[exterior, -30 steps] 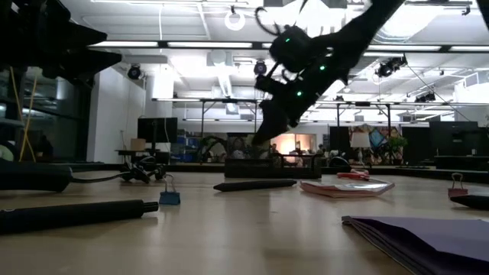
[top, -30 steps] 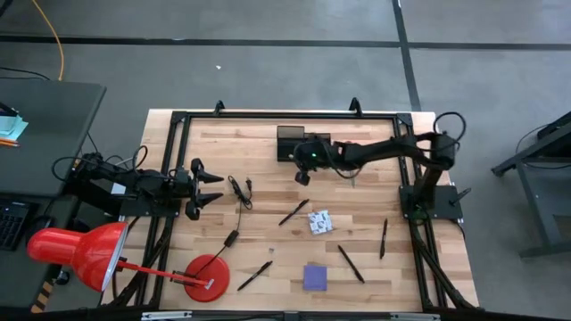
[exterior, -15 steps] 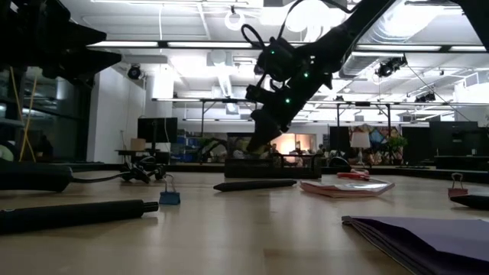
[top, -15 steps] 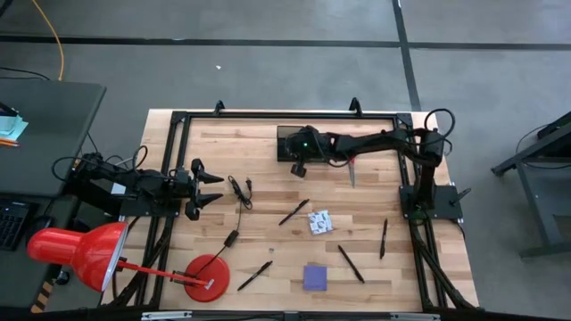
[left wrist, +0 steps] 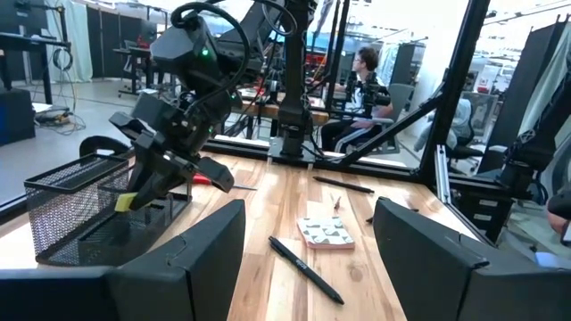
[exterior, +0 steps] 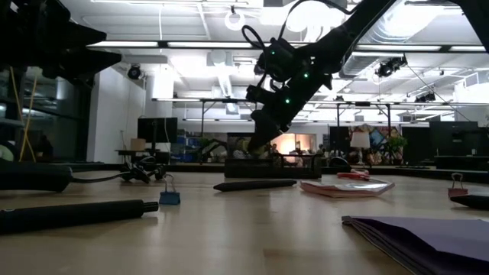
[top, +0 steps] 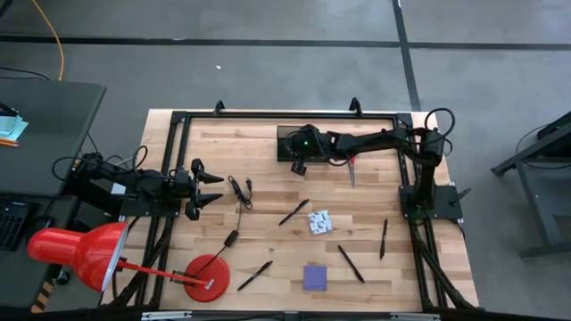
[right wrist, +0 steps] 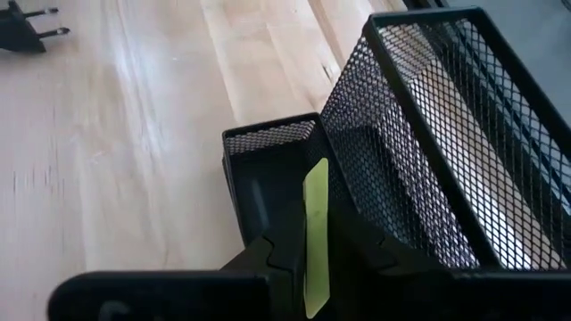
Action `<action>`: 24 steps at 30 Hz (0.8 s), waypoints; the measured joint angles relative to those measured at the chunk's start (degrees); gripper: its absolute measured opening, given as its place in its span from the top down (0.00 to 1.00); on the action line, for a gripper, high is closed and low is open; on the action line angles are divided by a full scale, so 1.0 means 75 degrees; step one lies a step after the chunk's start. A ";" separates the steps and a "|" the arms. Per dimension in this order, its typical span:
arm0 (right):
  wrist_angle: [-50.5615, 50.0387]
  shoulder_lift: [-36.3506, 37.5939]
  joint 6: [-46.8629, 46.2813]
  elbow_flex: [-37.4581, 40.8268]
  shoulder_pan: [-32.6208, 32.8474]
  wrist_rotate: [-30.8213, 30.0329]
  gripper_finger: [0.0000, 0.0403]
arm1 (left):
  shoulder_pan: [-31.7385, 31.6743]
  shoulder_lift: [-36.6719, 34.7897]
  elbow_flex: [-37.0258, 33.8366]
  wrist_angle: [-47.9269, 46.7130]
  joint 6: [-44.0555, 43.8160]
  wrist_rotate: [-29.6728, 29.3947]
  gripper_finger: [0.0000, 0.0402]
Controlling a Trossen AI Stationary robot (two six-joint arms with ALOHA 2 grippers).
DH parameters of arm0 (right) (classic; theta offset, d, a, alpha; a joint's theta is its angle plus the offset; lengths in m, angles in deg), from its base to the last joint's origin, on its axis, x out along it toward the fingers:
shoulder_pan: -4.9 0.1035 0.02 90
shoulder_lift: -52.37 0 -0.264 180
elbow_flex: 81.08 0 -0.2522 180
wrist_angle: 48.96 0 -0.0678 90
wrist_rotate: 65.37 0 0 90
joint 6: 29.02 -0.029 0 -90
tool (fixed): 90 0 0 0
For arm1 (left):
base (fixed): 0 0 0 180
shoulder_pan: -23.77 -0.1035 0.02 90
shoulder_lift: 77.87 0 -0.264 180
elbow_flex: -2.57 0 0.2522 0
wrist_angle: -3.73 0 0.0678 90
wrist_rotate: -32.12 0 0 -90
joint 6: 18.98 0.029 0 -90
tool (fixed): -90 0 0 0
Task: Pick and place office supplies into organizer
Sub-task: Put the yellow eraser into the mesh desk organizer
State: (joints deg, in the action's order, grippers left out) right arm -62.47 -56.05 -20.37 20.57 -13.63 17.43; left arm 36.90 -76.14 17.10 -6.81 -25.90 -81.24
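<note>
Right end effector (right wrist: 314, 259) clenched on the yellow piece (right wrist: 315, 234) at the organizer (right wrist: 419, 152).

Your view past the right fingers shows the yellow piece pinched upright, just over the low mesh compartment; the taller mesh basket stands beside it, contents not discernible. From above, the organizer (top: 290, 143) sits near the desk's (top: 268, 192) far edge, the right end effector (top: 299, 167) at its near side. Pens (top: 294, 212), the packet (top: 320, 222) and the purple pad (top: 315, 277) lie well apart on mid-desk. Left end effector (top: 212, 190) waits released near the left side.
</note>
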 joint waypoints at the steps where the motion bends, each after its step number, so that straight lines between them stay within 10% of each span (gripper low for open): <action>1: 0.0007 -0.0001 0.0000 0.0000 0.0000 0.0000 0.90 | 0.0000 0.0000 0.0000 0.0000 0.0000 0.0000 0.42; 24: 0.0125 0.0003 -0.0277 0.0003 -0.0024 0.0043 0.59 | -0.0001 0.0000 0.0000 0.0000 0.0000 0.0000 0.42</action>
State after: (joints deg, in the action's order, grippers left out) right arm -61.53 -56.03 -22.45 20.59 -13.80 17.75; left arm 36.90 -76.14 17.10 -6.81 -25.90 -81.24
